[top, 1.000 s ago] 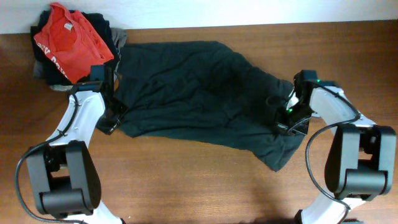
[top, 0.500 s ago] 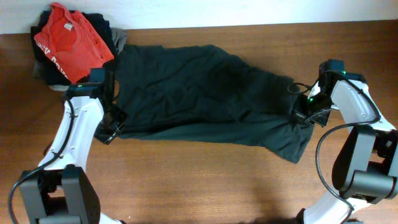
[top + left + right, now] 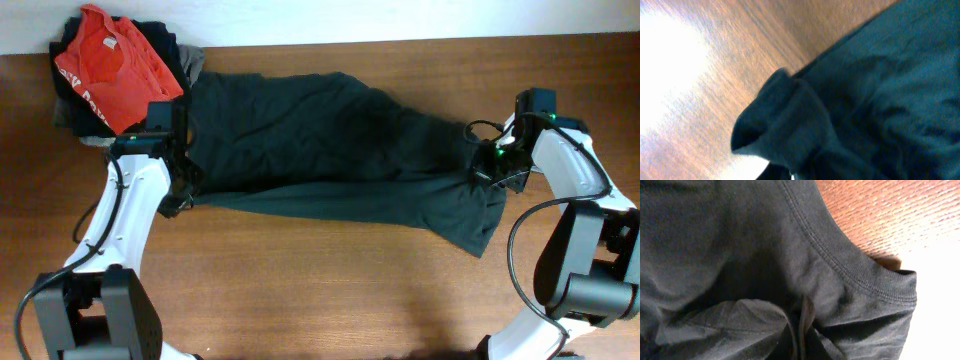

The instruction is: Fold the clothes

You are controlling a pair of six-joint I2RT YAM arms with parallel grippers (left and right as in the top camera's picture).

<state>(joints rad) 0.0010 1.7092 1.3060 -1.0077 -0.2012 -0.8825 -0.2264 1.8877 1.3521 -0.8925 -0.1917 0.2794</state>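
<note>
The clothes (image 3: 330, 150), one dark, wrinkly garment, lie stretched in a long band across the wooden table (image 3: 330, 290). My left gripper (image 3: 178, 200) is at the garment's front left corner. In the left wrist view a bunched peak of the cloth (image 3: 785, 125) rises towards the jaws and covers them, so I cannot see how they stand. My right gripper (image 3: 490, 172) is at the right end, shut on a pinch of cloth (image 3: 801, 330) where the folds converge. A ribbed hem (image 3: 860, 265) runs just beside it.
A red T-shirt (image 3: 110, 65) lies on a pile of dark and grey garments (image 3: 70, 115) at the back left corner, touching the dark garment's left end. Bare wood lies in front of the garment and at the far right.
My right gripper has moved right and back, pulling the garment's right end out longer. The left front edge has drawn back from the table's front.
</note>
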